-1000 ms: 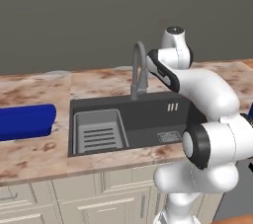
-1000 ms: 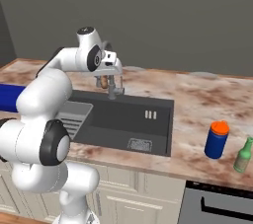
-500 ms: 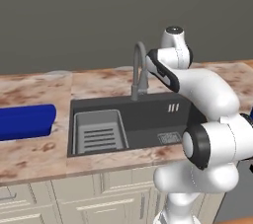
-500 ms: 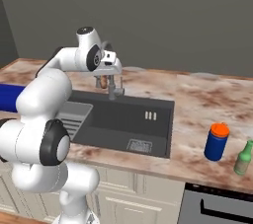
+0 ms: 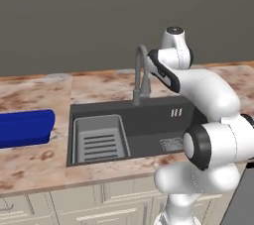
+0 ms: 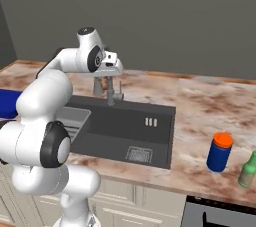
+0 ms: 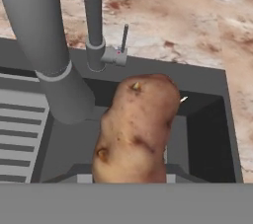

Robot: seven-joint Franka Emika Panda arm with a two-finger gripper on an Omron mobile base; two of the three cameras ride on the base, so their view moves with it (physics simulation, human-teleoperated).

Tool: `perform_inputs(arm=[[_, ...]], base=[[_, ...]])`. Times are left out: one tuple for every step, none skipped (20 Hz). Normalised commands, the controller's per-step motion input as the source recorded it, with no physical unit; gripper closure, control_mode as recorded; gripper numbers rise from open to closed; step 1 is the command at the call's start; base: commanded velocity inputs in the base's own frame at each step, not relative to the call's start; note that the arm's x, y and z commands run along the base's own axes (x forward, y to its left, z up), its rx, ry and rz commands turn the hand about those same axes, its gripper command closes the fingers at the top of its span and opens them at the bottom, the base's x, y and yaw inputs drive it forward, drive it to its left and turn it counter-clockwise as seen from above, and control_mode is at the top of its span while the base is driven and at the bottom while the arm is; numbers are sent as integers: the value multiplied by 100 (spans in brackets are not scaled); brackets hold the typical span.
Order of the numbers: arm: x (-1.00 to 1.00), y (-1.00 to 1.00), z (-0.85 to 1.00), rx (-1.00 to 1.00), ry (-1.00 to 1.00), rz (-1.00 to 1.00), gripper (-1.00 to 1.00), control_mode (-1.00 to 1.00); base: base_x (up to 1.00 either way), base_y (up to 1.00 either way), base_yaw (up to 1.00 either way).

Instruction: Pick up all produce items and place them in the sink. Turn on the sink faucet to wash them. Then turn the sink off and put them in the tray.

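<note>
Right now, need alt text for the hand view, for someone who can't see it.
A lumpy brown potato held in the gripper hangs over the dark grey sink. The grey faucet rises just behind it, its spout looming at the left, with marbled countertop beyond.

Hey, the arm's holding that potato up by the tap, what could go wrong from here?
The potato sits in the shut gripper right beside the faucet spout, so moving sideways may knock it against the spout and loosen the grip. It hangs near the sink's back edge; released here, it might land on the rim or bounce onto the counter.
</note>
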Motion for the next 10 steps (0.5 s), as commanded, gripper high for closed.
perform_inputs(arm=[[0, 0, 0, 0, 0, 0, 100, 100], [0, 0, 0, 0, 0, 0, 100, 100], [0, 0, 0, 0, 0, 0, 100, 100], [0, 0, 0, 0, 0, 0, 100, 100], [0, 0, 0, 0, 0, 0, 100, 100], [0, 0, 0, 0, 0, 0, 100, 100], [0, 0, 0, 0, 0, 0, 100, 100], [0, 0, 0, 0, 0, 0, 100, 100], [0, 0, 0, 0, 0, 0, 100, 100], [0, 0, 0, 0, 0, 0, 100, 100]], base=[[40, -10, 0], [42, -7, 0], [43, -10, 0], [41, -8, 0], [38, -5, 0], [28, -3, 0], [21, 0, 0], [15, 0, 0], [11, 0, 0], [7, 0, 0]])
